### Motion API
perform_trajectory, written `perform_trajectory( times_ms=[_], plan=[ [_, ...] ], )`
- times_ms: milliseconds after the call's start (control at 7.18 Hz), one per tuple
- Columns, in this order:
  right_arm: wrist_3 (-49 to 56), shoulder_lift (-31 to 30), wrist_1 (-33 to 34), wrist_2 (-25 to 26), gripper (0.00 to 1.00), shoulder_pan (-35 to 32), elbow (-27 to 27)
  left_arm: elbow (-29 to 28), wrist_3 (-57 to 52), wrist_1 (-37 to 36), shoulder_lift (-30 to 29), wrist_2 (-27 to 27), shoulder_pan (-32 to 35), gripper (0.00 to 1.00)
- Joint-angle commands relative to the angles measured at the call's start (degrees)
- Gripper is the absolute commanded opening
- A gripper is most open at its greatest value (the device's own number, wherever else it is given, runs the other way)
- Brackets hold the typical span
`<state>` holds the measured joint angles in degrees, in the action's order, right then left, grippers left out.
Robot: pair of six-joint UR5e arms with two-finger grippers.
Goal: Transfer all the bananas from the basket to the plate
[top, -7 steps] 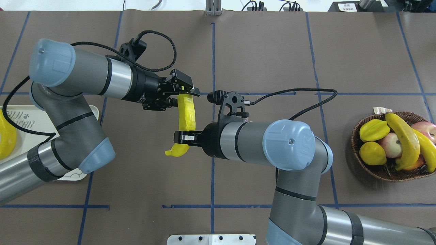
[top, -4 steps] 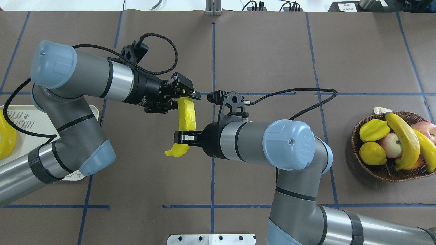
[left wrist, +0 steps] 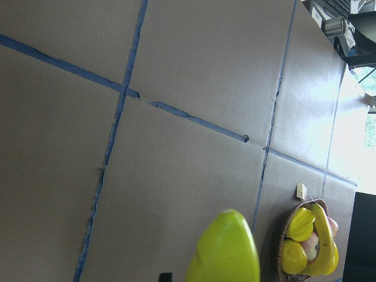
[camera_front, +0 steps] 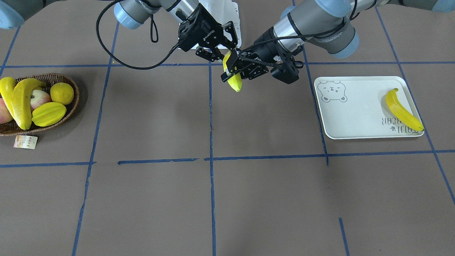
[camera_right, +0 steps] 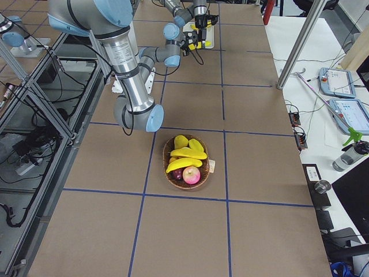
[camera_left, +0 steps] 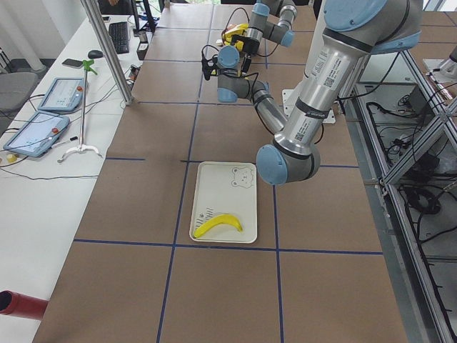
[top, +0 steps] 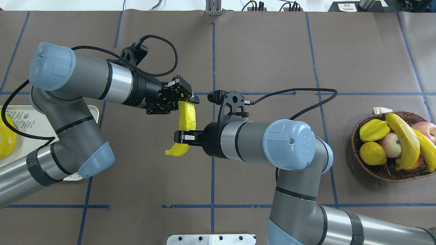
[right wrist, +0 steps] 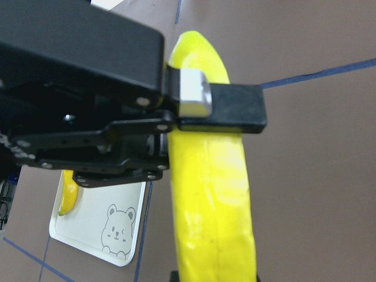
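One banana (top: pixel 187 117) hangs above the table's middle, held at one end. My right gripper (top: pixel 183 137) is shut on its lower part; my left gripper (top: pixel 186 100) is closing on its upper end. The right wrist view shows this banana (right wrist: pixel 211 194) with a left finger pad (right wrist: pixel 194 93) at its side. Two bananas (top: pixel 403 139) (top: pixel 427 149) lie in the wicker basket (top: pixel 356 131) at far right. Another banana (camera_front: pixel 403 110) rests on the bear-print plate (camera_front: pixel 355 113), which is largely hidden by my left arm in the overhead view.
The basket also holds a starfruit (top: pixel 374 130), a round yellow fruit (top: pixel 372 153) and apples (top: pixel 390 144). A paper tag (camera_front: pixel 25 141) lies beside it. Blue tape lines grid the brown table. A metal base plate (top: pixel 211 239) sits at the near edge.
My left gripper has shifted a little nearer along the banana's upper end and is closing on it. The right arm and the banana have stayed still.
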<state>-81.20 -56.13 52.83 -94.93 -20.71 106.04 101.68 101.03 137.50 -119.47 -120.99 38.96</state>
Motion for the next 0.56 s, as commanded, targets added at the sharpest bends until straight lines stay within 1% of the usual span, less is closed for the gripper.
perform_trajectory(
  times_ms=[0, 418],
  plan=[
    [0.1, -0.2, 0.1, 0.0, 0.99, -0.2, 0.1, 4.8, -0.4, -7.5, 1.4, -0.1, 0.0, 0.00],
    [0.1, -0.4, 0.1, 0.0, 1.00, -0.5, 0.9, 5.1, -0.5, -8.2, 2.0, 0.0, 0.0, 0.00]
  ],
)
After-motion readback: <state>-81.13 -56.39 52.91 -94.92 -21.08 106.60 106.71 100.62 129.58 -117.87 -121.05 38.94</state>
